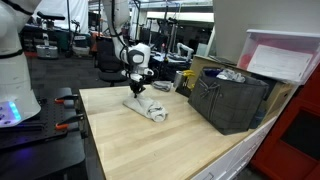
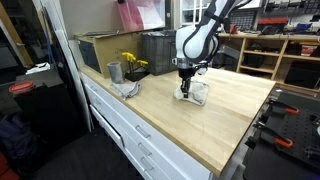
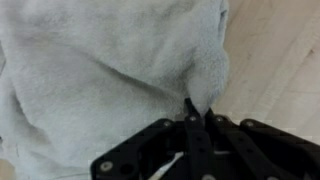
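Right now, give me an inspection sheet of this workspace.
Surface: table, light wood, flat.
Job's things: towel, white, crumpled, lying on the table.
Clutter: crate, grey, at the table's back edge; cup, metal, and tools, yellow-handled, near it.
Grippers: tool down on the towel, jaws closed on a fold at its edge.
Cables: one, black, along the robot's arm.
Surroundings: clamps with red handles beside the table; shelves behind; drawers below the top.
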Controlling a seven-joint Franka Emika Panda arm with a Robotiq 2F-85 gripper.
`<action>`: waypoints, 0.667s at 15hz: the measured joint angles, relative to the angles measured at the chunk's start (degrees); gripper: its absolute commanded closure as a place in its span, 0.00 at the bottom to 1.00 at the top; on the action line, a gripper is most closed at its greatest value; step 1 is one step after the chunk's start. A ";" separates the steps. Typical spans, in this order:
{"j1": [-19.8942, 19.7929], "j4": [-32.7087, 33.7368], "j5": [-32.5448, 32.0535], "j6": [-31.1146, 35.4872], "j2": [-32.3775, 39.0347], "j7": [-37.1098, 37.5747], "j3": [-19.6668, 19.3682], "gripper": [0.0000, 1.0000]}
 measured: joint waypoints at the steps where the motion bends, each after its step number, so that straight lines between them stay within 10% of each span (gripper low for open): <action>1: -1.68 0.16 3.00 -0.52 -0.68 -2.06 2.23 0.98; 10: -13.58 9.37 27.89 -15.97 -3.40 -17.53 9.84 0.98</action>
